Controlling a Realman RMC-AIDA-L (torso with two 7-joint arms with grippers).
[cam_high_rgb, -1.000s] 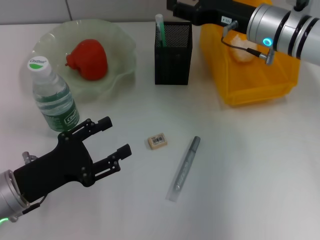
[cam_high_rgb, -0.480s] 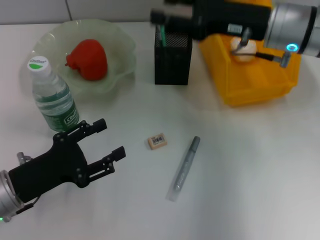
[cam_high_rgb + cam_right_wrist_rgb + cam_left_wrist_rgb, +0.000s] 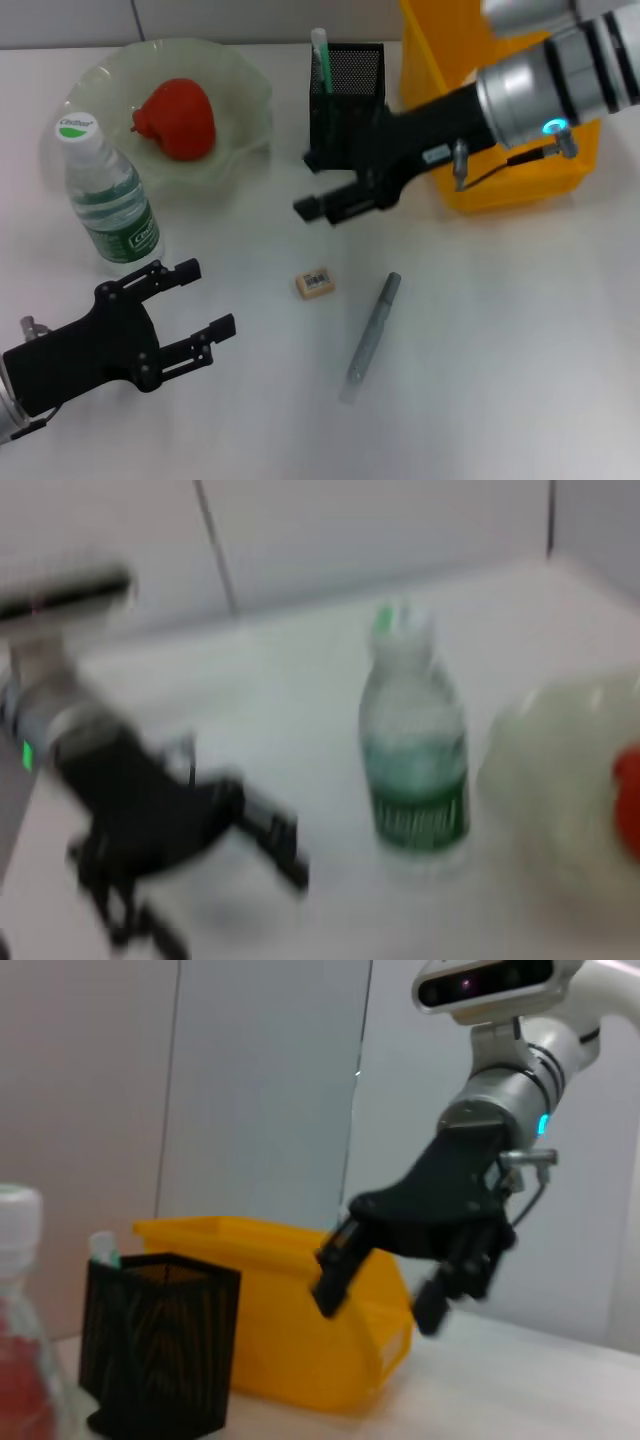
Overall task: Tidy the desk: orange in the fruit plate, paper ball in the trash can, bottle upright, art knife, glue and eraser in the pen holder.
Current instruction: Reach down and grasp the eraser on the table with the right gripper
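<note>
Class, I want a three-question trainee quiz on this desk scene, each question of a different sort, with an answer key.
1. True or false: the bottle is lying on its side.
2. Multiple choice: the eraser lies A) in the pen holder, B) on the desk beside the art knife, C) in the fruit plate.
3. Fill in: the right gripper, open, hovers in front of the ____ holder.

Key: 1 false, it stands upright. 2 B. 3 pen.

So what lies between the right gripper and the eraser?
Nothing: in the head view, only bare desk separates the right gripper from the eraser.
</note>
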